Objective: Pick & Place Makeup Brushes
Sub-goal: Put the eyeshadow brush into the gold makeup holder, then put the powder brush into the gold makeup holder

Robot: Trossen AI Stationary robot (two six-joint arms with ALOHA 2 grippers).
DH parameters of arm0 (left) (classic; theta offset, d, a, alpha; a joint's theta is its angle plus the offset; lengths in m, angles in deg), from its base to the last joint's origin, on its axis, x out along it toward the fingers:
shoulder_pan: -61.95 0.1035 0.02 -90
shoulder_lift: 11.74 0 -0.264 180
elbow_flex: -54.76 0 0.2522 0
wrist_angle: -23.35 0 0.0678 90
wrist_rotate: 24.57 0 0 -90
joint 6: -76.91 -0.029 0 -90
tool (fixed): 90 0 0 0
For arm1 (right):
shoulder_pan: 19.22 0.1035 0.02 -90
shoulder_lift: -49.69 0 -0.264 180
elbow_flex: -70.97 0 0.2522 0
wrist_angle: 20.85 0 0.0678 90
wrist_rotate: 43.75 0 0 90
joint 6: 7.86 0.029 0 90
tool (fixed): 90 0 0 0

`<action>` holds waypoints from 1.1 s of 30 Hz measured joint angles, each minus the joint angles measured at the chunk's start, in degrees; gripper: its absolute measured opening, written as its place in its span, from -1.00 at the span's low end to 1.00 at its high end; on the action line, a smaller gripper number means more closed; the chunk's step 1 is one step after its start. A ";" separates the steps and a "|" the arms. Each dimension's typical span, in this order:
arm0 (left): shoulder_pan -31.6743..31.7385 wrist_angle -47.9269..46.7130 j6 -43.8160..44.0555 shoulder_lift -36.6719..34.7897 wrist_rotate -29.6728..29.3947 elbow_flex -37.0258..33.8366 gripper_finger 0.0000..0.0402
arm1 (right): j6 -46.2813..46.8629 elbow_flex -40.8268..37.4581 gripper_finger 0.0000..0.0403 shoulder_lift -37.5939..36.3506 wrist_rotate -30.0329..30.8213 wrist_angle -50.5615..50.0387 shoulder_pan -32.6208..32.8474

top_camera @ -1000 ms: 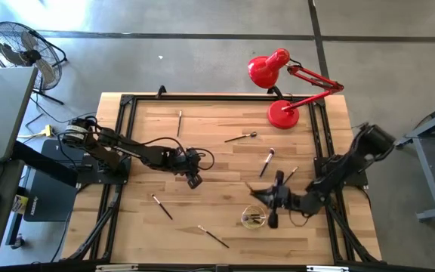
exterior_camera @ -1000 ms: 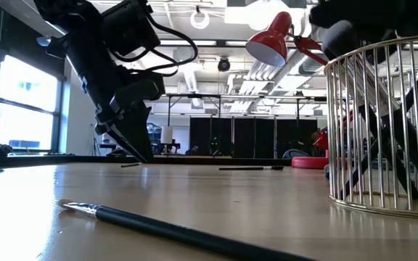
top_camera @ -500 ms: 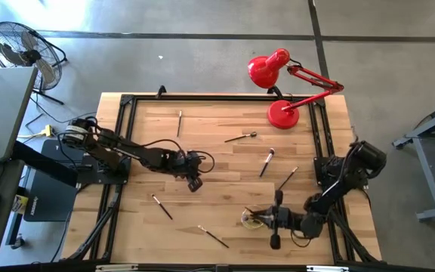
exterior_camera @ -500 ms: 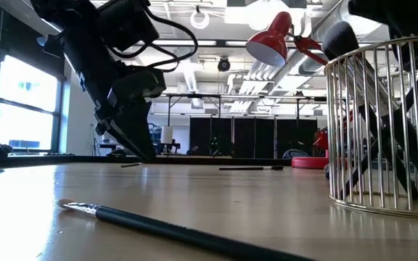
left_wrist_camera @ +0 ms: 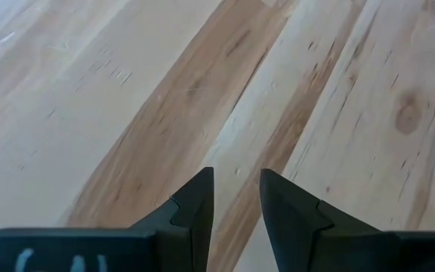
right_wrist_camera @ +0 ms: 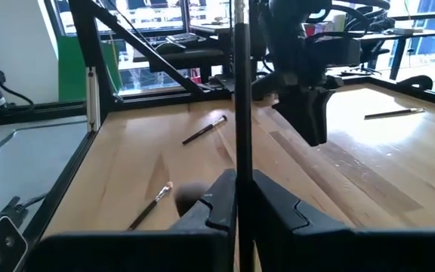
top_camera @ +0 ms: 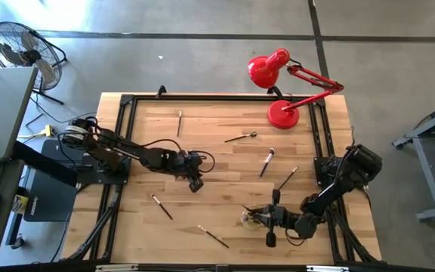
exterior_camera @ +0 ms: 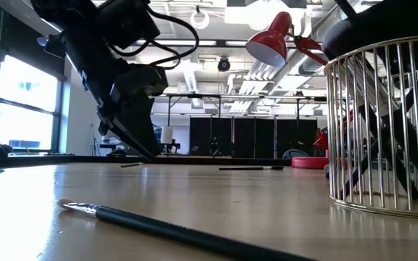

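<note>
Several makeup brushes lie flat on the wooden table: near the far edge, mid-table, and toward the near edge. A wire cup stands near the near edge with brushes leaning inside. My right gripper is over the cup, shut on a thin dark brush. My left gripper hovers over bare wood mid-table, open by a narrow gap, with nothing between its fingers. My right gripper pinches the dark brush's handle between its two fingers. The fingers lie level and across the handle, coming from the table's right. The brush stands about upright in the hold. Its lower end is hidden by the gripper.
A red desk lamp stands at the far right corner. A black frame runs around the tabletop. Bare wood lies between the left gripper and the cup. A fan and a desk stand off the table's left.
My right gripper has carried the brush toward the table's near edge, ending over the wire cup, with the arm folding in after it. My left gripper has kept its place over mid-table.
</note>
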 joint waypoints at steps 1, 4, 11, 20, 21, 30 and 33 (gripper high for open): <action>0.00 -0.01 0.00 0.00 0.00 0.00 -0.46 | 0.32 0.00 -0.83 0.00 -0.02 -0.64 0.00; 0.00 -0.04 0.00 0.00 0.00 0.00 -0.46 | 2.12 -0.02 -0.80 0.00 -0.38 -2.79 0.00; 0.00 -0.07 0.00 0.00 0.07 0.00 -0.46 | 3.55 -0.02 -0.86 0.00 -0.79 -4.21 0.00; 0.00 -0.07 0.00 0.00 0.11 0.00 -0.46 | -0.39 -0.11 -0.95 -1.42 0.39 -2.60 -0.03; 0.00 -0.09 0.02 0.00 0.13 0.00 -0.46 | -0.62 -0.11 -0.96 -1.75 1.16 -2.49 -0.22; 0.04 -0.02 -0.07 0.00 0.09 0.00 -0.46 | -6.10 -0.11 -0.99 -9.23 -1.72 -4.74 -5.10; 0.04 -0.06 -0.25 0.00 0.09 0.00 -0.46 | -3.87 -0.11 -1.00 -15.04 -6.71 -10.93 -8.02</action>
